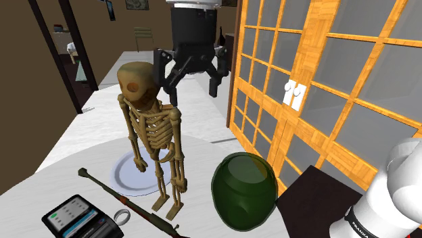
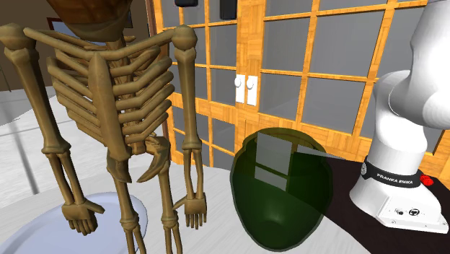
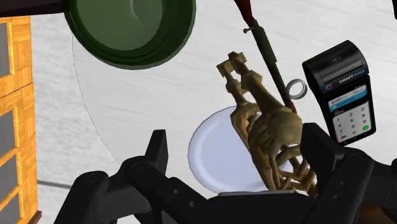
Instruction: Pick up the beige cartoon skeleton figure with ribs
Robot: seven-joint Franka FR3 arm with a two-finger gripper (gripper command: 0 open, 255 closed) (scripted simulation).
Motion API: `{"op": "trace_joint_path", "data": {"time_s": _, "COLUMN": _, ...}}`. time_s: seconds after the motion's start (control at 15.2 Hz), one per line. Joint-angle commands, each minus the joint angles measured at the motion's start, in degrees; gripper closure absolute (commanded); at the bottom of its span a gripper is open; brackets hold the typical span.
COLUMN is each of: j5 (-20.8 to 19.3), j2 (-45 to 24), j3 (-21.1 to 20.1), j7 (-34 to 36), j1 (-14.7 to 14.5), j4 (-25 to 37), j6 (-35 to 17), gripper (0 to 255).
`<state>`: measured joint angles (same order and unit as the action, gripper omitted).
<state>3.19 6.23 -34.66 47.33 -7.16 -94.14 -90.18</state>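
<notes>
Gripper (image 1: 191, 86) wide open, empty, above skeleton (image 1: 152, 128); green pot (image 1: 243, 193) close beside.

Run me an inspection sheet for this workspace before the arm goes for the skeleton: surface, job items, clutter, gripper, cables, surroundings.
Surface: white table with a round pale plate on it.
Job's things: beige skeleton figure stands upright beside the plate, not held.
Clutter: green jar, payment terminal, small ring, long dark rifle-like item lying flat.
Grippers: black gripper is open, up by the skeleton's head, not clasping it.
Cables: nothing seen.
Surroundings: orange lattice doors with grey panes, carrying white door knobs.
</notes>
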Motion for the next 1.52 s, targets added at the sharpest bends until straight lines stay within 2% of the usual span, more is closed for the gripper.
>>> {"op": "trace_joint_path", "data": {"time_s": 0.0, "j5": -2.47, "j2": -5.16, "j3": -2.44, "j7": 4.02, "j1": -1.22, "j4": 5.53, "j6": 1.21, "gripper": 0}}
{"op": "trace_joint_path", "data": {"time_s": 0.13, "j5": -4.24, "j2": -8.35, "j3": -3.54, "j7": 6.27, "j1": -2.40, "j4": 8.85, "j6": 2.00, "gripper": 0}}
{"op": "trace_joint_path", "data": {"time_s": 0.59, "j5": -2.93, "j2": -6.28, "j3": -3.04, "j7": 5.34, "j1": -1.93, "j4": 0.87, "j6": -4.35, "gripper": 0}}
{"op": "trace_joint_path", "data": {"time_s": 0.73, "j5": -2.93, "j2": -6.27, "j3": -3.03, "j7": 5.34, "j1": -1.93, "j4": 0.86, "j6": -4.36, "gripper": 0}}
{"op": "trace_joint_path", "data": {"time_s": 0.79, "j5": -3.03, "j2": -6.44, "j3": -3.05, "j7": 5.38, "j1": -1.95, "j4": 1.13, "j6": -4.22, "gripper": 255}}
{"op": "trace_joint_path", "data": {"time_s": 1.45, "j5": -3.06, "j2": -6.48, "j3": -3.08, "j7": 5.43, "j1": -1.97, "j4": 1.84, "j6": -3.54, "gripper": 255}}
